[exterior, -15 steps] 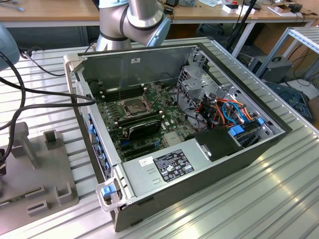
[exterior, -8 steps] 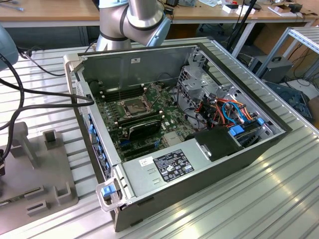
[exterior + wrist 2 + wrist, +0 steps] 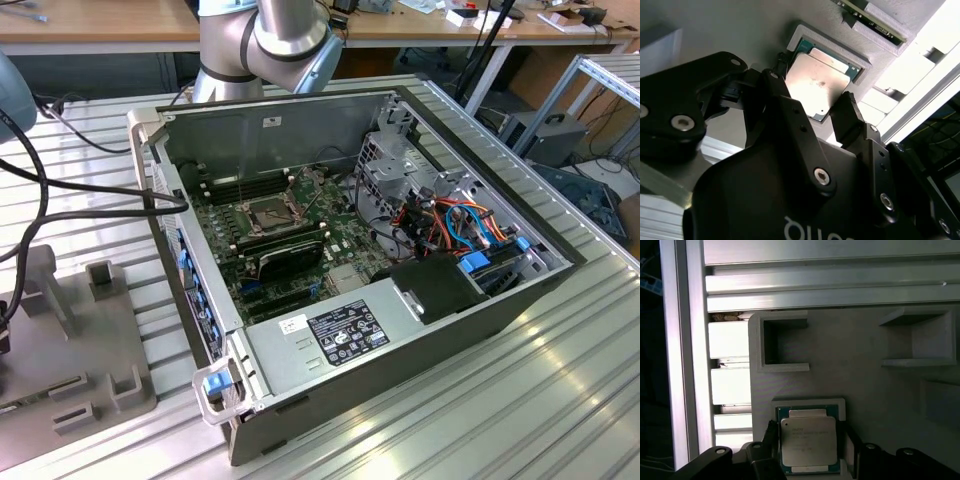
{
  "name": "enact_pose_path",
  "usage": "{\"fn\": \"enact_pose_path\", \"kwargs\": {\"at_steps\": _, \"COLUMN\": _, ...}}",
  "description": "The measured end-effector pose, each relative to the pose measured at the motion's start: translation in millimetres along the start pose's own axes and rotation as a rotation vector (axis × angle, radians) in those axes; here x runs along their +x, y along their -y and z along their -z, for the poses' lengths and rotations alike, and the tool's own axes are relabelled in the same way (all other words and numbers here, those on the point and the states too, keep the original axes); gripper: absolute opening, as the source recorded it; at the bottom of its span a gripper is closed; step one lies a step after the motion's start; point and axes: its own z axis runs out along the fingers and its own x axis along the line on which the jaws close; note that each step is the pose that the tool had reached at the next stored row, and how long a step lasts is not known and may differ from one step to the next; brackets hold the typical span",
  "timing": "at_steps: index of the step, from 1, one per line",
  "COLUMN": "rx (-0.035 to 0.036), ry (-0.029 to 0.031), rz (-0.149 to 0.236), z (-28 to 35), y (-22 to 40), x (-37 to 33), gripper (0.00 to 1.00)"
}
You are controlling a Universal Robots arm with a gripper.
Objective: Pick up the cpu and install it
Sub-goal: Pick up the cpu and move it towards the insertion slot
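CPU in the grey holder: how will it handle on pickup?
The small flat square silver-topped CPU looks rigid and probably light. Its smooth metal lid may be slippery, and thin edges give little grip. It lies flat in the grey moulded holder, so rolling seems unlikely, but it could tilt and jam.

Dull silver-grey across the small flat square metal-topped cpu (image 3: 807,442), green at its rim — pale matt grey on the moulded plastic tray (image 3: 865,365) beneath it, black on the two-fingered gripper (image 3: 812,90) flanking it.
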Motion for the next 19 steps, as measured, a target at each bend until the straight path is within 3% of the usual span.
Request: {"fn": "enact_pose_path", "kwargs": {"at_steps": 19, "rx": -0.0002, "ry": 0.0002, "rz": 0.0, "z": 0.2, "y": 0.0, "x": 0.0, "gripper": 0.62}}
